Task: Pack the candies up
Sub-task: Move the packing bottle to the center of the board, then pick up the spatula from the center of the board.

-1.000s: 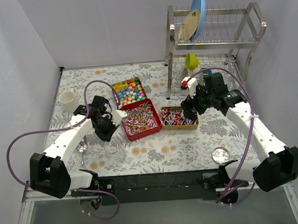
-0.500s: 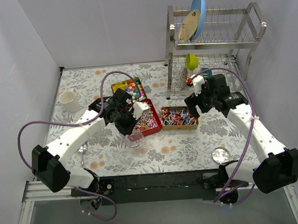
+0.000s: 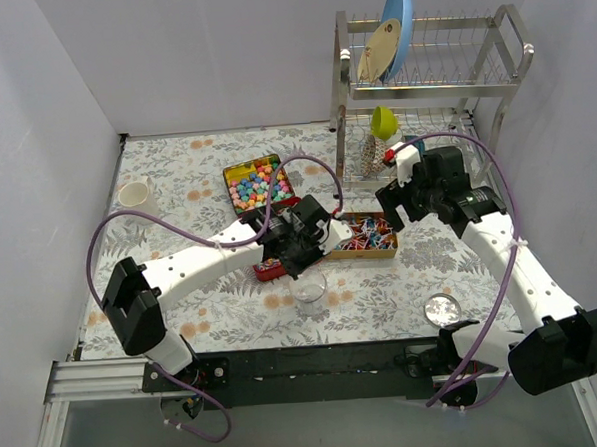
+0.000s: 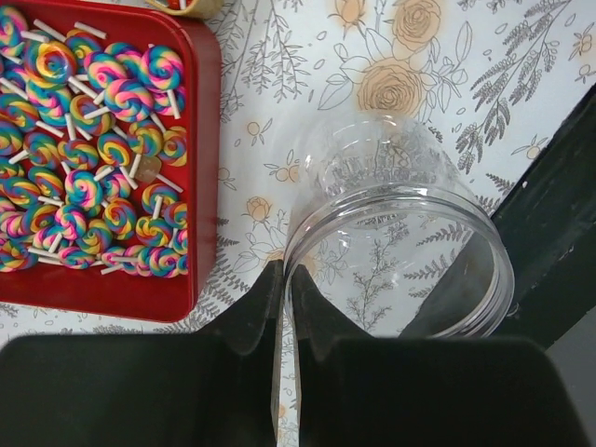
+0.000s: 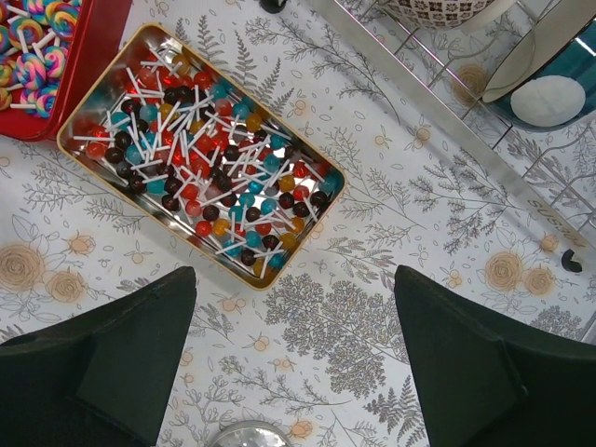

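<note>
Rainbow-swirl candies (image 4: 84, 168) fill the red tin (image 4: 207, 140) on your table (image 4: 391, 56). Just beside that tin, your left pincer (image 4: 285, 270) pinches the rim of a clear jar (image 4: 400, 200); your right pincer (image 5: 293, 275) hangs spread wide, off the tin's right.

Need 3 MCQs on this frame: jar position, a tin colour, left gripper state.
1. The jar is: A inside the swirl-lollipop tin; B beside it; C on top of it.
2. That tin is: A gold; B blue; C red.
3. The left gripper is: A wide open; B shut on the jar's rim; C shut on a lollipop.

1 B: the left wrist view shows tablecloth between the jar and the tin.
2 C: its walls and floor are red.
3 B: both fingers pinch the clear rim, one on each side of it.
</note>
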Controlling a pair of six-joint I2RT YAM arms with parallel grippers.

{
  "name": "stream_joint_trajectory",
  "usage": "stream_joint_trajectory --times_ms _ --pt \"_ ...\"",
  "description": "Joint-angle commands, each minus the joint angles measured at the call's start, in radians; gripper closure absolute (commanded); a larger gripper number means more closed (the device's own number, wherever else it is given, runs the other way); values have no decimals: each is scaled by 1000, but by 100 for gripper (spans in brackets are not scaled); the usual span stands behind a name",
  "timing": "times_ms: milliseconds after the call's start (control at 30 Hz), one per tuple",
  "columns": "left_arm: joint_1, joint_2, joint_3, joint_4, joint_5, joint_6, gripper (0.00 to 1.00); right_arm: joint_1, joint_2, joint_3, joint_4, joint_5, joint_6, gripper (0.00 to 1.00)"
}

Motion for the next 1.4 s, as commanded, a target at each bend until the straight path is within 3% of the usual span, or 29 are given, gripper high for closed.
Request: stream_joint_trajectory --times_ms 0,367,467,500,533,567,700,800,833,867,1000,1033,1133,1367 --pt "-48 -9 -23 15 -97 17 100 -8 -51 -32 30 -20 1 6" --pt "-69 -4 -69 32 -119 31 98 -10 -46 -83 35 -59 -11 6" --pt "-69 -7 -62 27 -77 27 77 -10 -32 -75 44 -61 -15 6" --pt "-69 -9 -59 25 -71 25 64 -8 -31 -75 46 -61 -15 6" --pt "-69 -12 -52 22 -71 22 44 -8 -31 -73 44 -61 -15 5" --pt "-69 -16 -42 21 -74 20 36 -8 -31 -72 44 -62 -15 6" --pt "-36 -75 50 42 -143 17 22 -8 -37 -73 38 -61 -13 6" --pt "163 -95 124 18 -114 -18 18 -8 -45 -76 32 -64 -11 6" --pt "305 -101 148 -11 -93 -21 18 -8 -46 -75 32 -66 -11 5" --pt "373 -113 149 -27 -71 -7 17 -8 -49 -73 30 -66 -11 5" --pt "706 -162 52 -82 -36 65 15 -8 -49 -69 30 -69 -19 5" --pt "840 -167 2 -88 -30 75 15 -8 -49 -67 32 -72 -19 5" --pt "1045 -177 -52 -85 -27 118 16 -8 -37 -57 32 -79 -15 5" --pt "1317 -116 -82 -88 55 220 26 -8 0 -26 32 -121 4 6"
